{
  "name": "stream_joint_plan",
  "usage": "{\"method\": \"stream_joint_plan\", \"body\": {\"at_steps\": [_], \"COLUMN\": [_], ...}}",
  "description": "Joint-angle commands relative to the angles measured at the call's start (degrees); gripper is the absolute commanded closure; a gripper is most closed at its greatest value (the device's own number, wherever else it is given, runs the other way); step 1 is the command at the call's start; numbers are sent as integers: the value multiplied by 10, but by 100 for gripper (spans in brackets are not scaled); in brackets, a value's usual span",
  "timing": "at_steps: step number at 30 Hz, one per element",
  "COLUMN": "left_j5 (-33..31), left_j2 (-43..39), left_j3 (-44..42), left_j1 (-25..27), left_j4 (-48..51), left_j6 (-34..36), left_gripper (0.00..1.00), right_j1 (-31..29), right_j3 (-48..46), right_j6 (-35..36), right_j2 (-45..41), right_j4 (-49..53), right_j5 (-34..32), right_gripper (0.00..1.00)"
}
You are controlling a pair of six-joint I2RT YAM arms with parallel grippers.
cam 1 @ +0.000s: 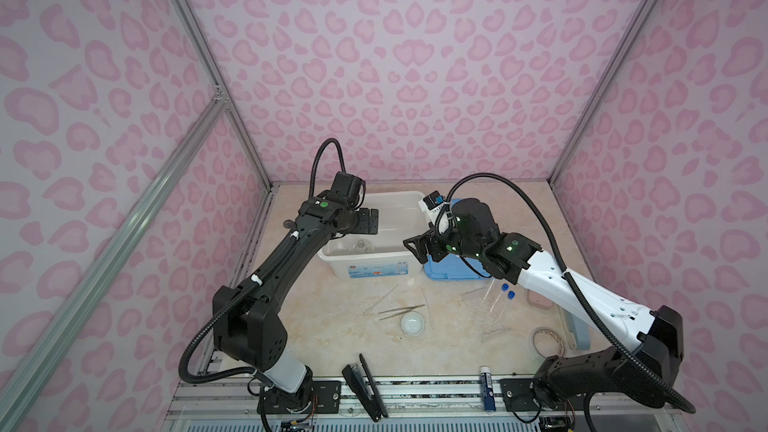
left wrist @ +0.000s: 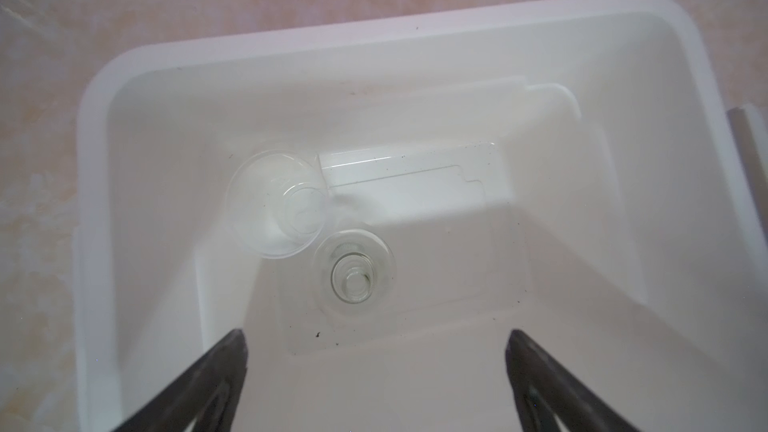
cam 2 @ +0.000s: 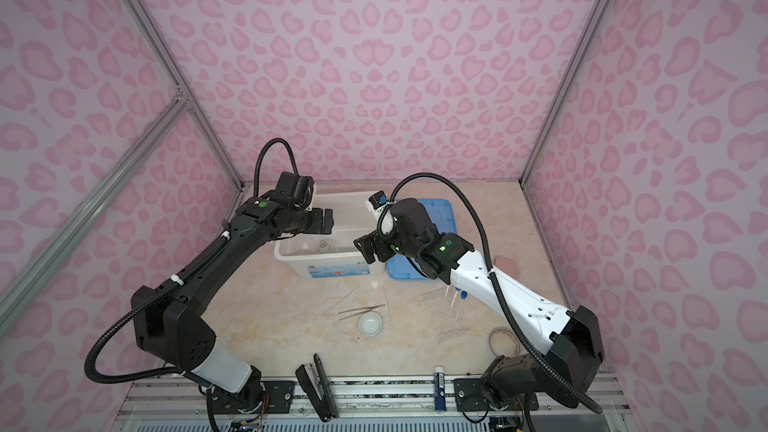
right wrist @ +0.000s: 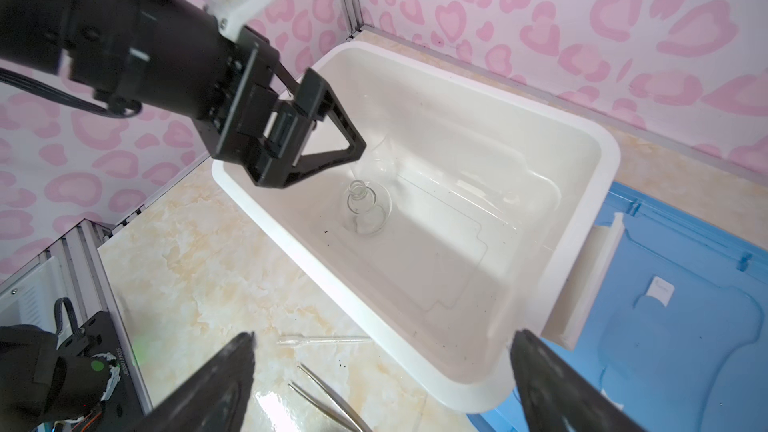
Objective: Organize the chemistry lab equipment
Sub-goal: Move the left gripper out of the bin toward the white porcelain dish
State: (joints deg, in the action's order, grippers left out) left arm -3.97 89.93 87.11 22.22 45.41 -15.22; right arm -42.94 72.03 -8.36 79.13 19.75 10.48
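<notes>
A white bin (cam 1: pixel 374 271) stands at the back of the table. Inside it a small clear flask (left wrist: pixel 352 274) stands upright beside a clear jar (left wrist: pixel 278 205) lying on its side. My left gripper (left wrist: pixel 376 334) hovers open and empty above them, over the bin's left side (cam 1: pixel 370 220). Open and empty too, my right gripper (cam 1: pixel 415 247) hangs over the bin's front right corner (right wrist: pixel 382 338). On the table in front lie metal tweezers (cam 1: pixel 401 311), a small white dish, a thin dropper (cam 1: pixel 380 299) and blue-capped tubes (cam 1: pixel 500 297).
A blue lid (cam 1: pixel 449 272) lies right of the bin. A black stapler (cam 1: pixel 365 386) and a blue-and-white stick (cam 1: pixel 487 388) sit at the front edge, a clear tape roll (cam 1: pixel 548 340) at the right under my right arm.
</notes>
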Motion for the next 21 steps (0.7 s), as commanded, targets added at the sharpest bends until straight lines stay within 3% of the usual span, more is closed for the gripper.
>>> {"method": "stream_joint_plan", "body": {"at_steps": [1, 4, 8, 15, 21], "left_j5": [42, 89, 96, 112, 38], "left_j2": [-40, -70, -104, -172, -174], "left_j3": [19, 24, 5, -95, -198], "left_j1": [5, 23, 75, 203, 278], "left_j4": [34, 54, 81, 50, 16], "left_j6": [4, 19, 18, 36, -106], "left_gripper": [1, 0, 4, 7, 9], "right_j1": [0, 0, 2, 16, 31], "right_j3": [-12, -30, -67, -142, -199], "right_j6": [14, 17, 18, 37, 16], "right_j2": [-19, -47, -95, -184, -238], "right_j4": [5, 15, 32, 78, 107], "right_j5": [-13, -17, -12, 39, -16], "right_gripper": [3, 3, 3, 2, 2]}}
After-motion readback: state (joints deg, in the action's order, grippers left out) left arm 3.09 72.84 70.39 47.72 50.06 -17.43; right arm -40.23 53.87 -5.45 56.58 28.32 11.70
